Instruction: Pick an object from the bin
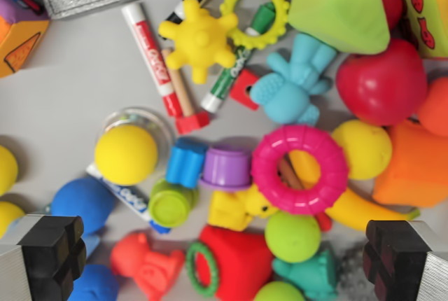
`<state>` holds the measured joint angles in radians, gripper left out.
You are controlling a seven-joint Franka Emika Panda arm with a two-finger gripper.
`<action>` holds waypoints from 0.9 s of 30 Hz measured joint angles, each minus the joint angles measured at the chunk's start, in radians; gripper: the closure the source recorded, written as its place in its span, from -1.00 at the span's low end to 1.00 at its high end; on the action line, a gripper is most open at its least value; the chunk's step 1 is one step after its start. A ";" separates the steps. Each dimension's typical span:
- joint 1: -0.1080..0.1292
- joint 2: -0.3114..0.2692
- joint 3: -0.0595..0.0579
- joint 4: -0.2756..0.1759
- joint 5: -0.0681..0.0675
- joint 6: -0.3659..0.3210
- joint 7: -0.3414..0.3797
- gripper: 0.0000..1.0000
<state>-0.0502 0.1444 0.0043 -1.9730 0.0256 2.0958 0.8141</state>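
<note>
Gripper point(224, 259) is held wide apart (nothing clamped), probably so the purple cup point(226, 168) can be straddled.

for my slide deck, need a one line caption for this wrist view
Wrist view over a bin crowded with colourful toys, open gripper above a pink ring and purple cup.

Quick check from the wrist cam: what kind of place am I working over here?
Most likely a toy bin seen from above: a grey floor crowded with a pink ring, yellow ball, blue figure and markers. The gripper hangs open above.
</note>
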 joint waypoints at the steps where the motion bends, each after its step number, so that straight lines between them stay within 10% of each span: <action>1: 0.001 -0.002 0.000 -0.003 0.000 0.001 0.003 -1.00; 27: 0.036 -0.085 0.009 -0.151 0.000 0.070 0.159 -1.00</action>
<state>-0.0144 0.0593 0.0128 -2.1240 0.0256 2.1661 0.9736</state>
